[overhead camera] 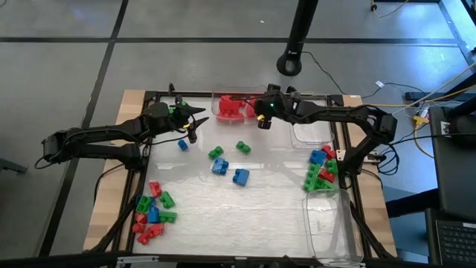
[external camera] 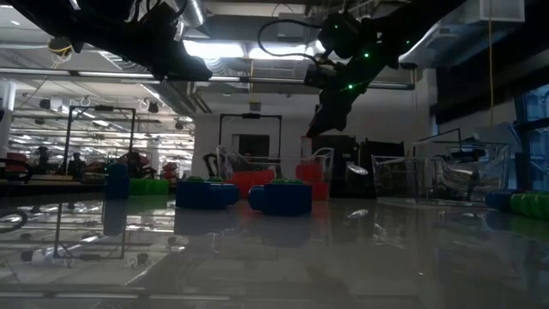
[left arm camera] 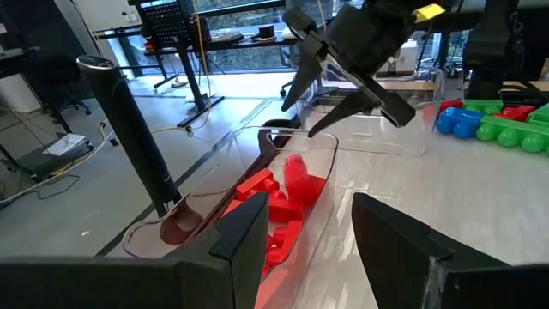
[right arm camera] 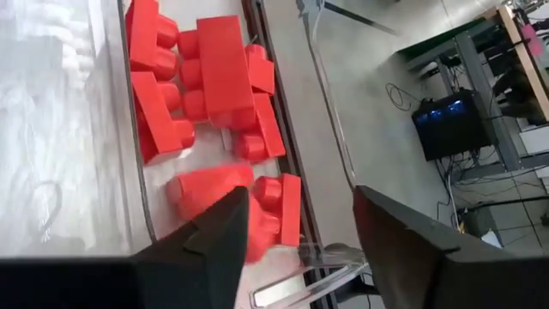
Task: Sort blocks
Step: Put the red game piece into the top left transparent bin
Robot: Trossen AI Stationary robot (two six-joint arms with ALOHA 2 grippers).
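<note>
Two grippers hang over the far side of the tabletop [overhead camera: 245,216]. The right gripper [overhead camera: 262,121] hovers above the clear bin [overhead camera: 223,99] of red blocks [overhead camera: 232,109], its fingers spread with nothing between them; directly beneath it one red block [left arm camera: 296,172] shows blurred in mid-air just over the pile. The left gripper [overhead camera: 195,123] hangs off to the side of that bin, near the right gripper; its fingers stand apart and empty, and a single blue block [overhead camera: 183,145] lies on the tabletop just below it.

Closer to the near edge from the right gripper, a few loose blue and green blocks [overhead camera: 228,160] lie scattered mid-table. Well away from the left gripper, toward the near corner on its side, sits a mixed heap of red, green and blue blocks [overhead camera: 152,214]. Another mixed heap [overhead camera: 321,170] lies beside the right arm, next to an empty clear bin [overhead camera: 327,223].
</note>
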